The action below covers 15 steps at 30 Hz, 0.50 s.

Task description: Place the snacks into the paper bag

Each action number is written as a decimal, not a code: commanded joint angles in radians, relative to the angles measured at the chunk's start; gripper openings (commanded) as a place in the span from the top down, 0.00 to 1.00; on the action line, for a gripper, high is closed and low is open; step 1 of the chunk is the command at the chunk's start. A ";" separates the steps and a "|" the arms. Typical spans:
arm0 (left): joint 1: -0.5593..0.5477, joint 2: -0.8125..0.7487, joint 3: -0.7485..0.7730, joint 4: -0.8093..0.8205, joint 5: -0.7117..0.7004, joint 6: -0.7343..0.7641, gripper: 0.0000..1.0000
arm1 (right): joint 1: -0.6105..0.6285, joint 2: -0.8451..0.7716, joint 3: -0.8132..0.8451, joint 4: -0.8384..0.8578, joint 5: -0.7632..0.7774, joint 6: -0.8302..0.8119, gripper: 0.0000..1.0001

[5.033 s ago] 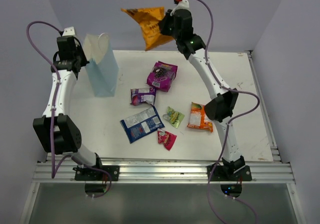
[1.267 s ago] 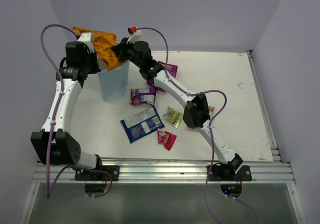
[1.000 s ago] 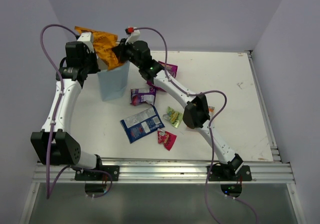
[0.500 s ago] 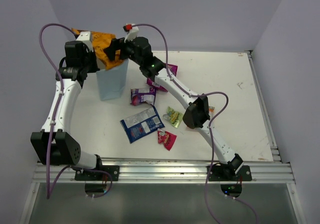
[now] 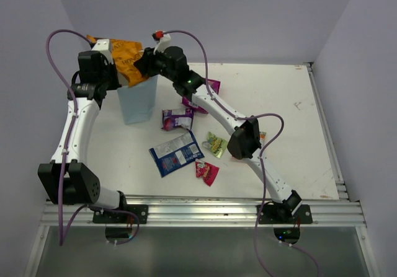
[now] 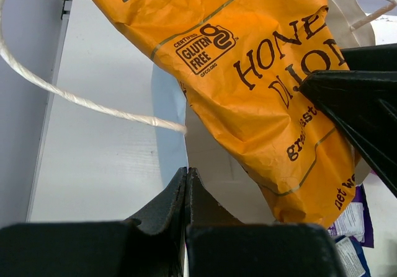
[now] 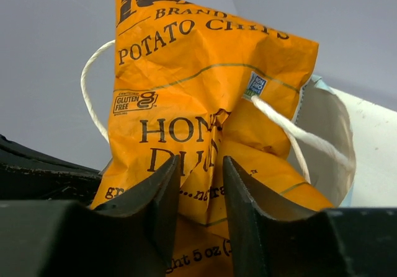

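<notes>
Two slim white arms, black joints
The left arm (image 5: 74, 128) and right arm (image 5: 217, 106) each trail a looping purple cable (image 5: 59, 221); a small red cap (image 5: 160, 36) tops the right wrist, a green light (image 5: 188, 83) dots its forearm, and the right gripper (image 7: 200, 168) has matte black wedge fingers (image 7: 149, 209)

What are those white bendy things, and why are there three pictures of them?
Those are two robot arms, a left arm and a right arm, bolted to the near edge of a table. The wide picture looks down from above. The other two come from a small camera on each wrist, so they show things up close. The right end effector is closing on a big orange chips packet, held at the mouth of the pale blue paper bag. The left end effector pinches the bag's rim. More snacks lie on the table: a blue-and-white packet, a small purple packet, a green-yellow packet and a red packet.
</notes>
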<state>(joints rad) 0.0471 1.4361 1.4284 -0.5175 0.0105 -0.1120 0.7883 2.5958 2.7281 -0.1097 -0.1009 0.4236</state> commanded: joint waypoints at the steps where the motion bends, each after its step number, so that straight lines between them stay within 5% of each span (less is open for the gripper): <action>1: 0.008 -0.014 0.007 0.056 -0.006 0.011 1.00 | 0.011 -0.072 -0.024 -0.013 -0.037 0.033 0.64; 4: 0.010 -0.006 0.010 0.056 -0.006 0.008 1.00 | 0.014 -0.062 -0.028 -0.024 -0.030 0.017 0.71; 5: 0.008 -0.003 0.009 0.059 -0.006 0.006 1.00 | 0.012 -0.059 -0.028 -0.030 -0.022 0.012 0.78; 6: 0.010 -0.003 0.009 0.059 -0.003 0.005 1.00 | 0.012 -0.057 -0.027 -0.041 -0.008 0.006 0.96; 7: 0.008 -0.002 0.009 0.060 0.003 0.003 1.00 | 0.012 -0.057 -0.024 -0.041 -0.005 0.006 1.00; 15: 0.010 0.007 0.006 0.070 0.072 -0.011 1.00 | 0.012 -0.060 0.061 -0.034 0.055 -0.022 1.00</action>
<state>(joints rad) 0.0505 1.4406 1.4284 -0.5133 0.0292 -0.1127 0.7921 2.5946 2.7197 -0.1284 -0.0830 0.4313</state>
